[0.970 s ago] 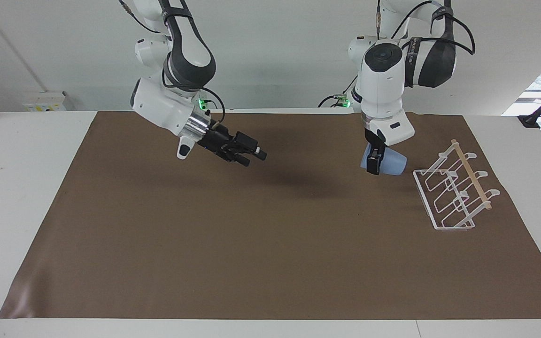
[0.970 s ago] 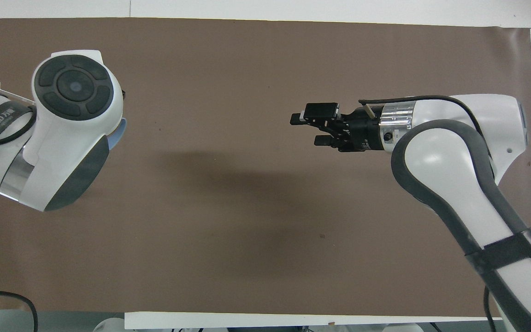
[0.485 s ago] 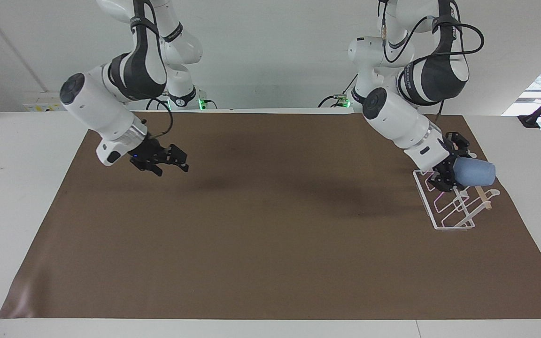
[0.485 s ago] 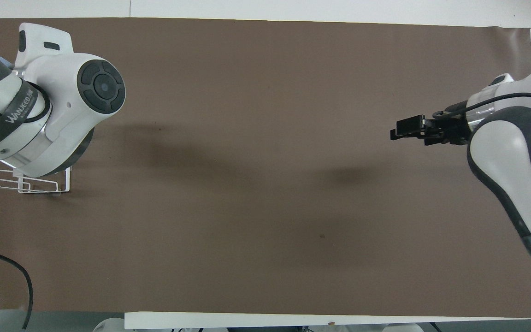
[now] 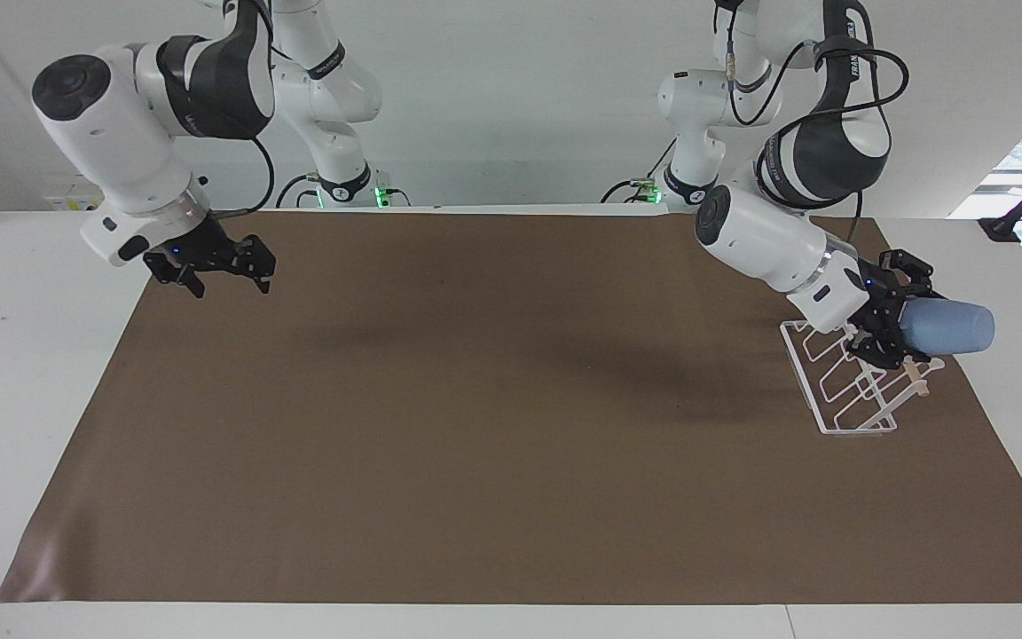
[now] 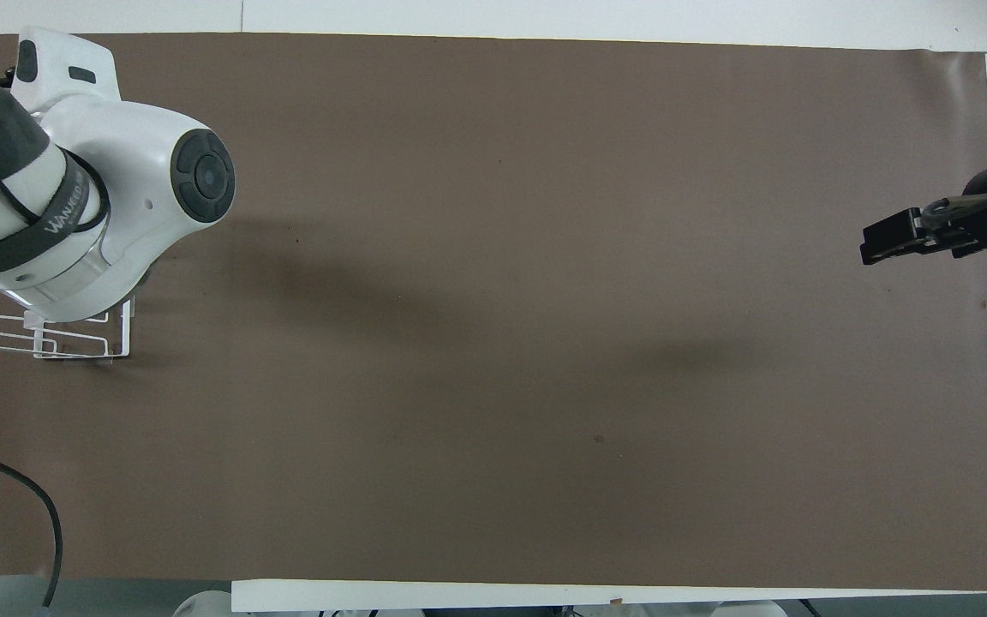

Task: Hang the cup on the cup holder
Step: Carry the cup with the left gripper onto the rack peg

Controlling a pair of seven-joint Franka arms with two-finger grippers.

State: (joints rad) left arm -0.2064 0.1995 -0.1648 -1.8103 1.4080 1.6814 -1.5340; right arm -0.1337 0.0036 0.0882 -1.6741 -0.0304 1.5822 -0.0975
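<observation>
We see the left gripper [image 5: 900, 321] clamped on the small light blue plastic tumbler [image 5: 950, 327], held sideways over the white wire rack [image 5: 839, 382]; overhead, the arm hides both. The empty right gripper [image 5: 214, 262] seems open, well apart.

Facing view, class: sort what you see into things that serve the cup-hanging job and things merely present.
Job:
- cup, held sideways over the rack
- cup holder, at the left arm's end
- left gripper, gripping the cup

Merely present:
- right gripper, drawing back to the side
- brown mat
- white table
</observation>
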